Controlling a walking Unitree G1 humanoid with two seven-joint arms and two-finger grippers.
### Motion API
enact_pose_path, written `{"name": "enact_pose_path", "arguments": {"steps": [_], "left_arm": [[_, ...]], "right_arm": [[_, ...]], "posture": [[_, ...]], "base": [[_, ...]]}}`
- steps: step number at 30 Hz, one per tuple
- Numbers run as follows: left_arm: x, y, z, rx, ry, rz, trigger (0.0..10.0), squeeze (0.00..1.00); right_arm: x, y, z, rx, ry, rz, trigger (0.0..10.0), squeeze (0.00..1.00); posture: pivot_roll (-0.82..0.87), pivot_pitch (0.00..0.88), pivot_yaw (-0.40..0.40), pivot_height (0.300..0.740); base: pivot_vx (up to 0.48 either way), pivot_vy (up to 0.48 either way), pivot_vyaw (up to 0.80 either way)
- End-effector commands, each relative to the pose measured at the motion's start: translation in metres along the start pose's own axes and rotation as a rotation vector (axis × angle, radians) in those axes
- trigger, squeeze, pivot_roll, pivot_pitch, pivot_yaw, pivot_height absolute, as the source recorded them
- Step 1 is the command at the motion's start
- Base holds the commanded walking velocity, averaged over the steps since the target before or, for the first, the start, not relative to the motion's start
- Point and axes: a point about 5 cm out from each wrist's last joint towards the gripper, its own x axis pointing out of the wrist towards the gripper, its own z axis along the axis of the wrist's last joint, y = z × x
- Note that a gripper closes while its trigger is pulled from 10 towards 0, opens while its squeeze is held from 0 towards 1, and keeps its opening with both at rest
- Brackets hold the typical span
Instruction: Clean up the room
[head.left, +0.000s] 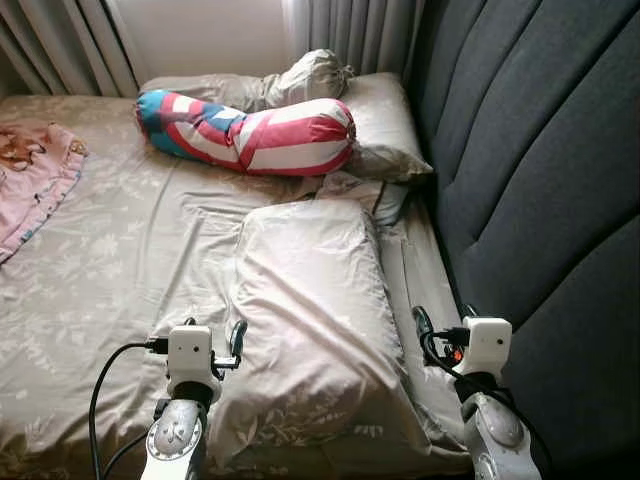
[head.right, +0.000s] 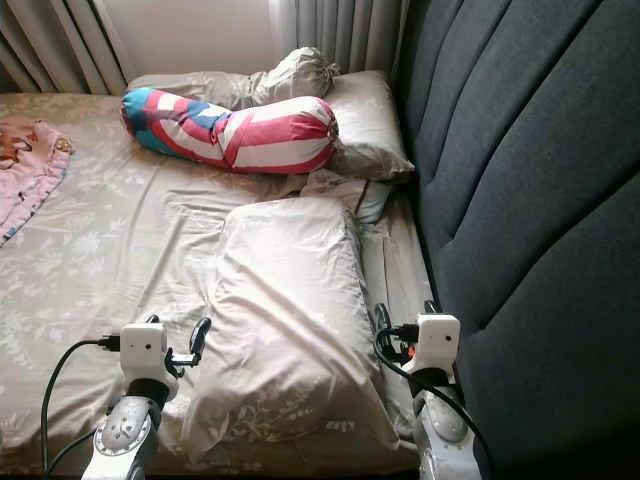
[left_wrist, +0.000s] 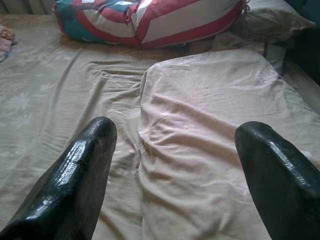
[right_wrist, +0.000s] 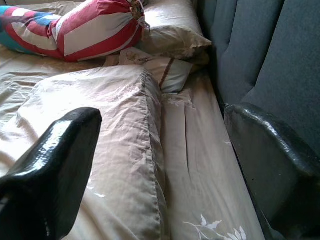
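A beige pillow (head.left: 310, 300) lies on the bed (head.left: 120, 260), its near end between my two arms. My left gripper (head.left: 213, 332) hovers open at the pillow's near left corner, and its fingers (left_wrist: 75, 175) frame the pillow's left edge. Over the strip of sheet between the pillow and the headboard, my right gripper (head.left: 445, 318) is open, holding nothing. A red, white and blue striped bolster (head.left: 250, 130) lies across the far part of the bed. Behind it are a second beige pillow (head.left: 385, 120) and a bundled beige cloth (head.left: 310, 75).
A dark grey padded headboard (head.left: 540, 170) runs along the right side. A pink blanket (head.left: 35, 175) lies crumpled at the left of the bed. A small folded cloth (head.left: 375, 195) is wedged between the two pillows. Curtains (head.left: 350, 30) hang at the back.
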Motion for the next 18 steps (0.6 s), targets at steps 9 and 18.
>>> {"name": "enact_pose_path", "arguments": {"steps": [9,18], "left_arm": [[0.0006,-0.0025,0.0025,0.005,-0.007,-0.011,10.0,0.0],[0.0007,-0.0025,0.0024,0.006,-0.007,-0.01,10.0,0.0]], "right_arm": [[-0.0017,-0.0012,-0.0044,-0.004,0.017,-0.003,10.0,0.0],[-0.002,-0.0001,-0.0054,-0.003,0.023,-0.001,10.0,0.0]], "posture": [[-0.13,0.095,-0.053,0.672],[-0.12,0.094,-0.053,0.672]], "base": [[0.0,0.0,0.0],[0.0,0.0,0.0]]}}
